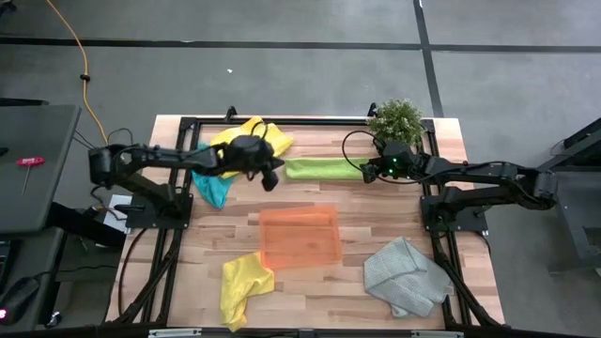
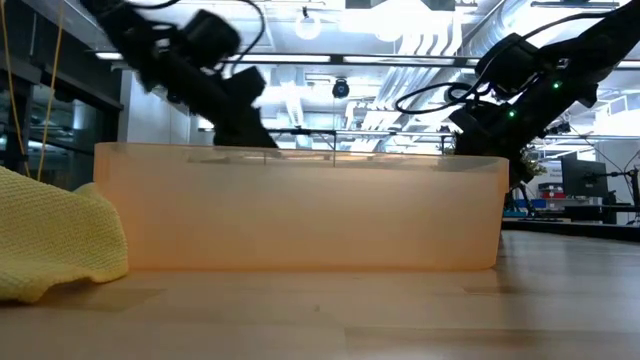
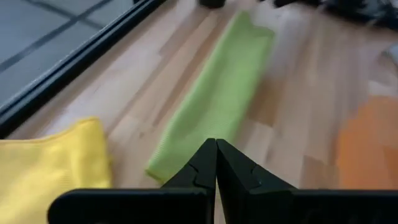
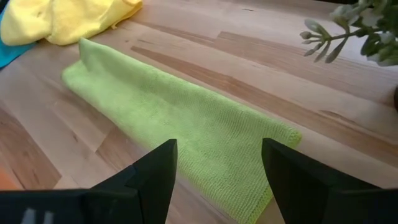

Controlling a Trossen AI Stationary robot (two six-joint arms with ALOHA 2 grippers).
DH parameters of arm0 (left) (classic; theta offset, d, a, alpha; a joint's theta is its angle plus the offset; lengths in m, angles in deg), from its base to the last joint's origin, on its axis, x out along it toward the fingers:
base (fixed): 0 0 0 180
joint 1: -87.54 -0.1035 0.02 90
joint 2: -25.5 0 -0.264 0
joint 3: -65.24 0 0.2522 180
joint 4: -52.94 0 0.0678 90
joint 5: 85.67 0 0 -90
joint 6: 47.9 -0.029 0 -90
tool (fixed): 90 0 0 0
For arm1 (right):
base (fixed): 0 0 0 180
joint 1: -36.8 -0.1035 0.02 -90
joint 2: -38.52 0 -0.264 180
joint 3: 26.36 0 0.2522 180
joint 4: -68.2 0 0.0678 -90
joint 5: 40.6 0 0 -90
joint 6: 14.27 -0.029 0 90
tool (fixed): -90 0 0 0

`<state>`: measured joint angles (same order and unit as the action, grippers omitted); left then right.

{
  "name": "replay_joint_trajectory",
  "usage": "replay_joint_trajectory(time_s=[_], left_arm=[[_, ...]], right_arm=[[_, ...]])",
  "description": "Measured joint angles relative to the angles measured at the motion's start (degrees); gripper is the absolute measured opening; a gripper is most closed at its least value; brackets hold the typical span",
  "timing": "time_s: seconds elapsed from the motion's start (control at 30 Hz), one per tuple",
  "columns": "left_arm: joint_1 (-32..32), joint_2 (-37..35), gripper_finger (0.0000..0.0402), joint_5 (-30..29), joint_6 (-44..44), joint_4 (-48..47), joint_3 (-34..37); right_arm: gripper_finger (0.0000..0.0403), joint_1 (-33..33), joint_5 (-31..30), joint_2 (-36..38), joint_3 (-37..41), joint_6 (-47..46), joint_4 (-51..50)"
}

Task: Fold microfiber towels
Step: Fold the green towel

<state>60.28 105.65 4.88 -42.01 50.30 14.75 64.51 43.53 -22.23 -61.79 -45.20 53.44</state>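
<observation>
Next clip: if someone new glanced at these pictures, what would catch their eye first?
Probably the long lime green microfiber towel folded into a strip at the table's far edge, with a claw at each end: the left claw shut, the right claw open above its other end. Next, the flat translucent orange rectangular tray at the table's centre, flanked by a crumpled yellow microfiber towel and a crumpled light grey microfiber towel along the near edge.

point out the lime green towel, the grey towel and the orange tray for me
lime green towel (image 1: 322, 169), high view, middle of the folded strip
grey towel (image 1: 404, 277), high view, centre of the crumpled cloth
orange tray (image 1: 299, 214), high view, its far rim
</observation>
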Motion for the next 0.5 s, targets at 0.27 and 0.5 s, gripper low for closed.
replay_joint_trajectory(time_s=[0.27, 0.5], left_arm=[[1.4, -0.6, 0.0, -5.6, 1.5, 11.0, 10.9], [1.1, 7.4, 0.0, -5.5, -1.5, 18.4, 10.9]], right_arm=[[0.0227, 0.0, 0.0, 0.0, 0.0, -0.3, 0.6], [0.0227, 0.0, 0.0, -3.3, 0.0, -5.4, -4.4]])
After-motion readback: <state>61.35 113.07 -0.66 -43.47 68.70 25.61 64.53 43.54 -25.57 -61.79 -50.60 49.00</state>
